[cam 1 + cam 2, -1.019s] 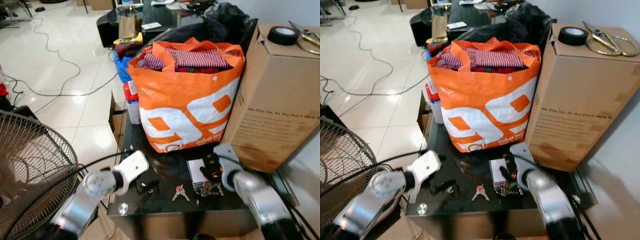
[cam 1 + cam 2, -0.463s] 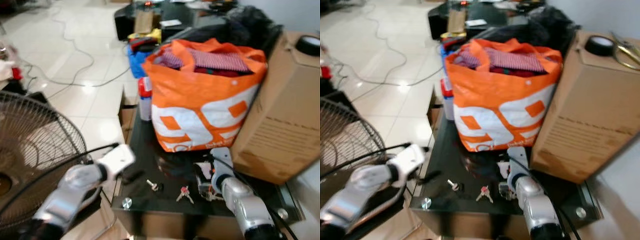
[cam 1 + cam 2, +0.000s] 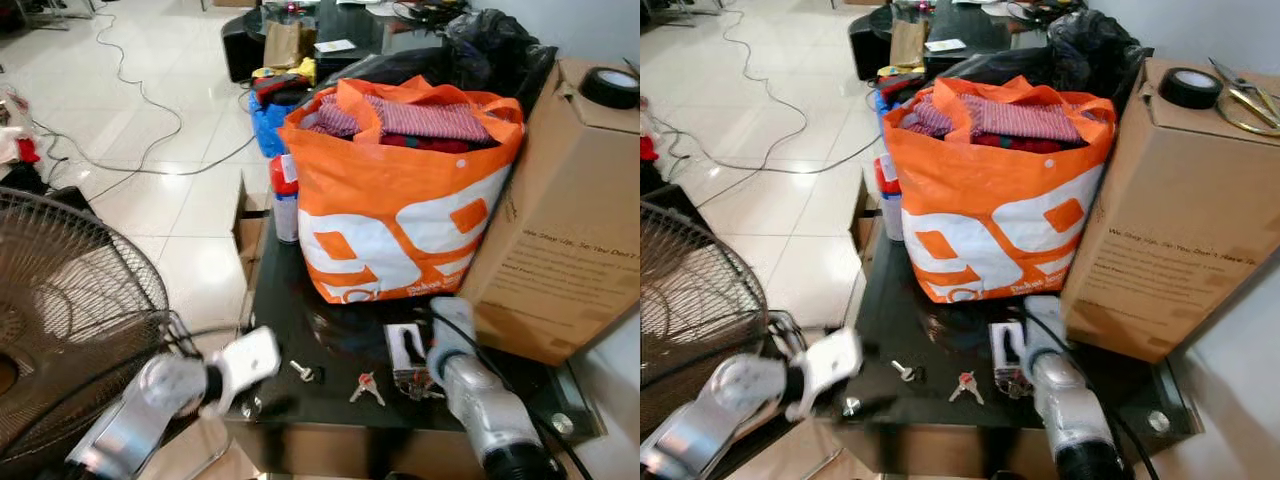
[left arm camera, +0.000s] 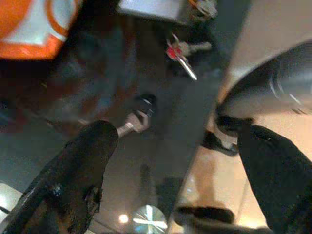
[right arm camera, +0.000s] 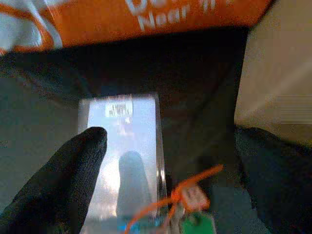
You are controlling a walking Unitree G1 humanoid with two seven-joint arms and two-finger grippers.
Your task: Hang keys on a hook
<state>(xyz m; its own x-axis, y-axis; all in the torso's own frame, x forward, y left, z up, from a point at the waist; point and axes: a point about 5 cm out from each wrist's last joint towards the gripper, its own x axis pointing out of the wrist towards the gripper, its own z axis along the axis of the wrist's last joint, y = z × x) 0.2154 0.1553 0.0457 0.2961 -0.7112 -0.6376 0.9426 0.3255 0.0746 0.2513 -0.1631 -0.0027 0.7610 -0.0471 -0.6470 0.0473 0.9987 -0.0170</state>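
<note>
Nearest, the left gripper point(image 4: 170, 161) hangs at the front edge of the black table point(image 3: 275, 300), fingers spread wide and holding nothing. Just beyond lie a small silver key point(image 3: 302, 371) and the red-tagged keys point(image 3: 365, 386), flat on the glass. The right gripper point(image 5: 170, 190), fingers apart, sits over a white card point(image 5: 124, 146) and a key bunch point(image 3: 412, 381). Behind them stand the orange bag point(image 3: 400, 210) and box point(image 3: 570, 240).
</note>
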